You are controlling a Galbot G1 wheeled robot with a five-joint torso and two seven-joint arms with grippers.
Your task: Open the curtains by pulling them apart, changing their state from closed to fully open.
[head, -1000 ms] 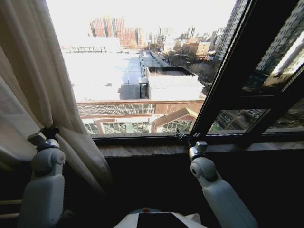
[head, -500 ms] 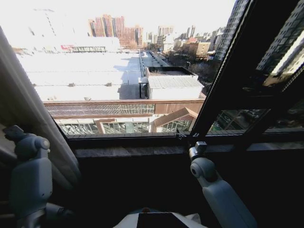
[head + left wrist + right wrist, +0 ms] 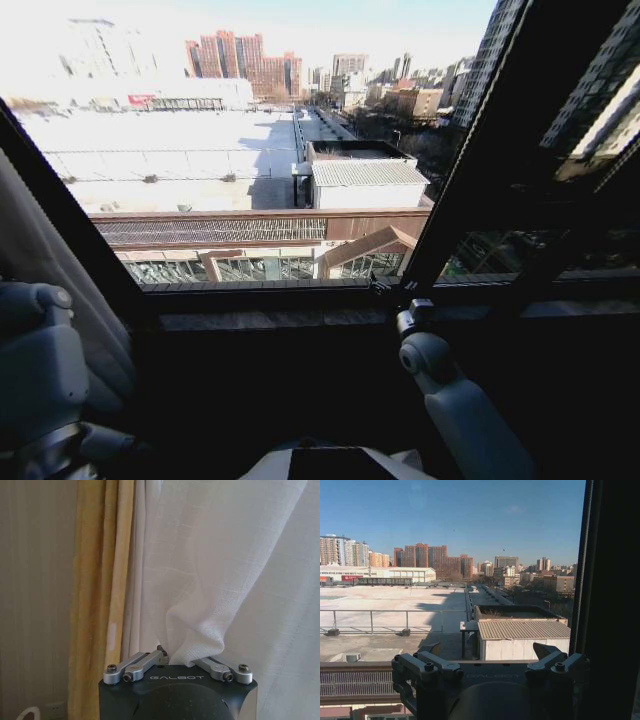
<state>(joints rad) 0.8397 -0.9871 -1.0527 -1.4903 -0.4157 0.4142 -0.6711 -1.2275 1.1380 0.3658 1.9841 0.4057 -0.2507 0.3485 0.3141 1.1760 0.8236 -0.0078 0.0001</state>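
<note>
one curtain [image 3: 210, 580], two grippers [image 3: 176, 661] [image 3: 490, 662]

One word can be read: "GALBOT", in pale capital letters on the dark housing of the left gripper [image 3: 181, 659] in the left wrist view, centred between the two silver finger links and just below the fold of white curtain [image 3: 220, 580] that sits between them. The matching dark housing of the right gripper [image 3: 489, 656] in the right wrist view carries faint lettering in the same spot, too dim to read. A red sign on a distant building [image 3: 142, 99] beyond the window is illegible.
</note>
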